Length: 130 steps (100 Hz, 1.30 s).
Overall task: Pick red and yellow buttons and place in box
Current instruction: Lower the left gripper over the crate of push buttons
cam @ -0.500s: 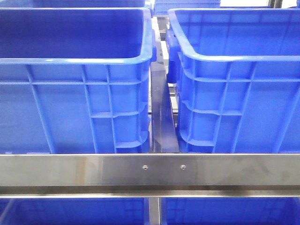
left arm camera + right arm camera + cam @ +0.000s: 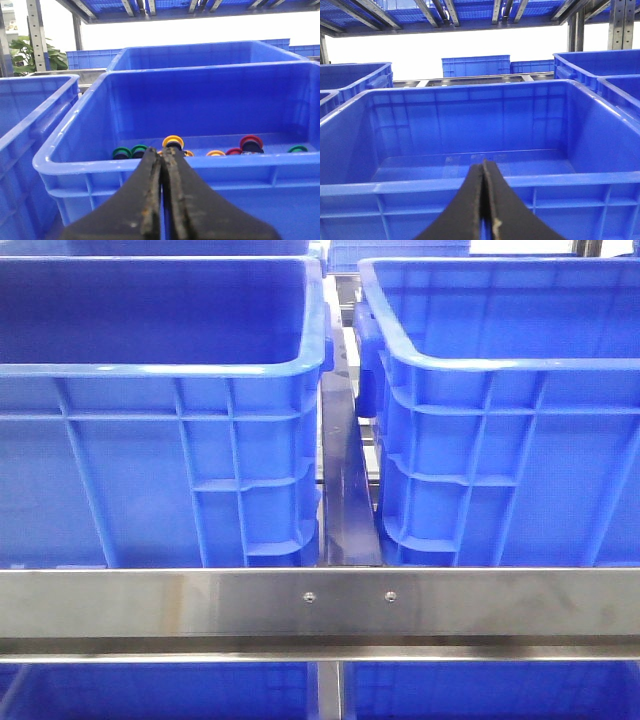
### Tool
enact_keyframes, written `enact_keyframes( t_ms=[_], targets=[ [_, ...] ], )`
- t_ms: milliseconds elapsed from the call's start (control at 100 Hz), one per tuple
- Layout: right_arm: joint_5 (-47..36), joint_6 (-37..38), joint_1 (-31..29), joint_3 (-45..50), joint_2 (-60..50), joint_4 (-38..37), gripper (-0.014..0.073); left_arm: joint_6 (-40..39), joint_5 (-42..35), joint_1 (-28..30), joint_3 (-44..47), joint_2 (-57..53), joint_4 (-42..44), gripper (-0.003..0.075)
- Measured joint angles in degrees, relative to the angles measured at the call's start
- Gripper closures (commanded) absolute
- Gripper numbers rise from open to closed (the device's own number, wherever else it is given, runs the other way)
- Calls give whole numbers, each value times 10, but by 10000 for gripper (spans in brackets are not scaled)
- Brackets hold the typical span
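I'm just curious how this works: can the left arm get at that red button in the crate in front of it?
Probably yes. The crate is open on top and the red button lies uncovered on its floor. But the left gripper sits outside the near wall with its jaws shut, so it must lift over the rim and open.

Crates [image 2: 150, 470] bright blue; buttons [image 2: 173, 142] red, yellow-orange, green; fingers [image 2: 150, 200] black; rail [image 2: 320, 602] silver.

Brushed steel crossbar [image 2: 320, 605] with two screws across the front, dark divider strip [image 2: 345, 490] behind it, perforated metal shelving uprights [image 2: 36, 35], overhead rack beams [image 2: 450, 12], bright white backlight beyond, leafy green plant [image 2: 30, 52] in a corner, stacked blue crates [image 2: 475, 66] far behind
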Motion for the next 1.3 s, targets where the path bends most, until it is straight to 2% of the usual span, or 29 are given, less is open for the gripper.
enact_keyframes(
  t_ms=[120, 340, 780, 950, 1210, 1300],
  targets=[
    [0, 0, 0, 0, 0, 0, 662, 0, 62, 0, -29, 0, 0, 739],
    [0, 0, 0, 0, 0, 0, 662, 0, 155, 0, -162, 29, -7, 739],
    [0, 0, 0, 0, 0, 0, 662, 10, 397, 0, -468, 309, -8, 739],
    [0, 0, 0, 0, 0, 0, 662, 15, 411, 0, -514, 401, -9, 739],
    [0, 0, 0, 0, 0, 0, 662, 15, 407, 0, -520, 461, -9, 735],
    [0, 0, 0, 0, 0, 0, 662, 15, 407, 0, -520, 469, -9, 666]
  ],
)
